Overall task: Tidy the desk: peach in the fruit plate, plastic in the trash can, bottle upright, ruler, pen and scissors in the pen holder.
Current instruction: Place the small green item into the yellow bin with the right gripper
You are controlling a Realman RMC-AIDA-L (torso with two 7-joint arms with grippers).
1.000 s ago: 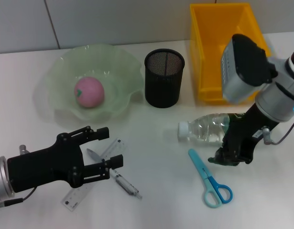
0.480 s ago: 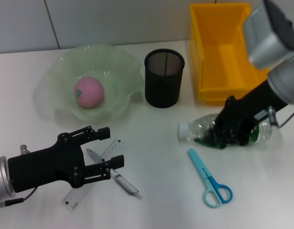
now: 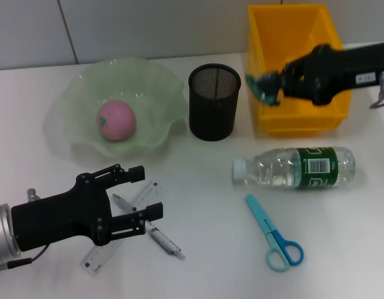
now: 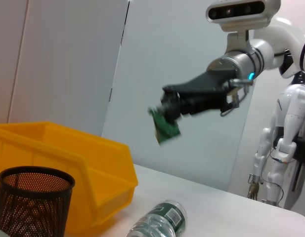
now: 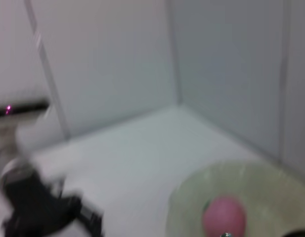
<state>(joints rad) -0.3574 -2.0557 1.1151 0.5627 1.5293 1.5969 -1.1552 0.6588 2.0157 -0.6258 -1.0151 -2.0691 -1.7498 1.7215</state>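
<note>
The right tool (image 3: 271,85) pinches a small green plastic scrap (image 3: 264,87) over the near-left rim of the trash can (image 3: 291,37) — it should carry on to above the can's middle before letting go, since light film probably drifts. The can is thick-walled yellow plastic. The left tool (image 3: 139,202), fingers spread, hovers far from it.

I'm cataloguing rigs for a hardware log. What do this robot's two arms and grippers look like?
Left gripper: matte black, angular linkage jaws, on a silver cylindrical wrist with a thin black cable. Right gripper: black too, its black forearm bearing a small white label, with a grey cable loop beside it.
</note>
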